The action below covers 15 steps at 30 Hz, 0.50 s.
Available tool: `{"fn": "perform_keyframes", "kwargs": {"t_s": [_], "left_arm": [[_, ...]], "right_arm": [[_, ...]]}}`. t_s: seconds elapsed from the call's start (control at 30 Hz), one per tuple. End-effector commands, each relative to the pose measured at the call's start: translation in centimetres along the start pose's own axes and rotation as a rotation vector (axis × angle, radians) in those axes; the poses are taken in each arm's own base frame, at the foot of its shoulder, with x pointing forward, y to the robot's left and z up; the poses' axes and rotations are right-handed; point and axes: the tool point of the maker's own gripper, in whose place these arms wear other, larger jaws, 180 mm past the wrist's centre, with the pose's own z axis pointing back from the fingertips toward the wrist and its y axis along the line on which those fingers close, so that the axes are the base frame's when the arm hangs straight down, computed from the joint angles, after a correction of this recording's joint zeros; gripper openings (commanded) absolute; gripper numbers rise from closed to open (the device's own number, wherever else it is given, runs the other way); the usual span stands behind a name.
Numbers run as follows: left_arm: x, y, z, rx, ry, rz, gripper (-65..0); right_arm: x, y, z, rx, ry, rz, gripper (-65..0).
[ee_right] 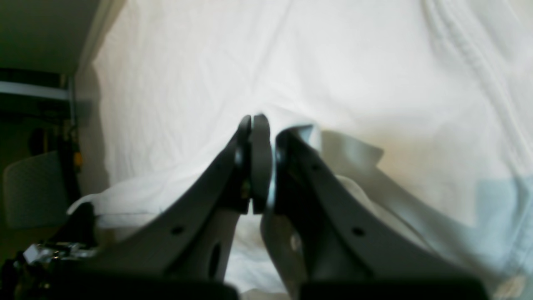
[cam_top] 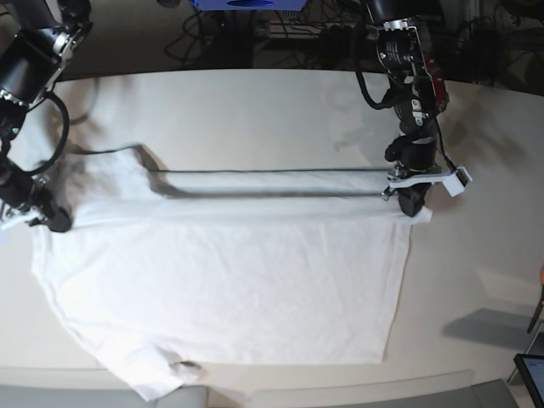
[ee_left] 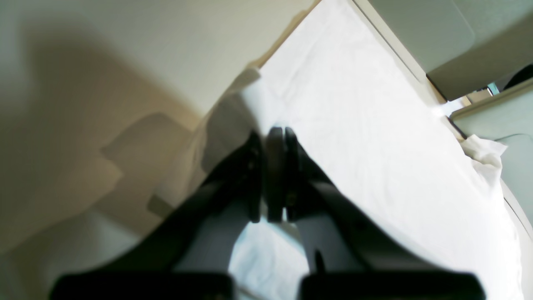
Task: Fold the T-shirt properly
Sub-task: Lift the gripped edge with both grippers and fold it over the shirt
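The white T-shirt (cam_top: 229,289) lies spread across the off-white table (cam_top: 255,110), its far edge doubled over in a long taut band that runs from one gripper to the other. My left gripper (cam_top: 414,202) is at the right end of that band and is shut on the T-shirt's edge; up close its closed tips (ee_left: 275,132) pinch the cloth (ee_left: 354,116). At the left end, my right gripper (cam_top: 53,223) is shut on the fabric too. In the right wrist view its tips (ee_right: 260,118) are pressed together against the white fabric (ee_right: 208,62).
One sleeve (cam_top: 153,382) hangs over the table's front edge at the lower left. Dark cables (cam_top: 280,34) and equipment lie beyond the back edge. A dark device (cam_top: 529,374) stands off the table's lower right corner.
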Motion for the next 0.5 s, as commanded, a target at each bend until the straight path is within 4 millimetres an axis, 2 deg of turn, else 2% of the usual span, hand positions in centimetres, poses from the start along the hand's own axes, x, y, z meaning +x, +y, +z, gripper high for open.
{"fn": "perform_keyframes", "kwargs": {"t_s": [0.0, 0.07, 0.13, 0.3, 0.33, 0.47], "left_arm": [[1.1, 0.1, -0.3, 0.001, -0.037, -0.009, -65.0], [0.5, 0.6, -0.7, 0.014, -0.020, -0.002, -65.0], [-0.4, 1.3, -0.9, 0.031, 0.003, 0.003, -65.0], [-1.8, 2.3, -1.7, 0.064, 0.039, -0.006, -65.0], [-1.8, 2.3, -1.8, 0.069, 0.036, -0.033, -65.0], [-2.1, 1.1, -2.3, 0.056, 0.042, -0.146, -65.0]], "right_arm": [[2.5, 0.6, 0.5, 0.005, -0.068, 0.032, -64.7], [2.4, 0.5, 0.3, -0.012, -0.065, 0.046, -63.7], [2.6, 0.4, 0.3, -0.016, -0.072, 0.046, -58.5], [3.8, 1.2, 1.3, -0.016, -0.111, 0.092, -32.8], [4.0, 1.4, 1.6, -0.019, -0.121, 0.108, -30.5], [4.2, 0.8, 4.4, -0.059, -0.178, 0.137, -30.6]]}}
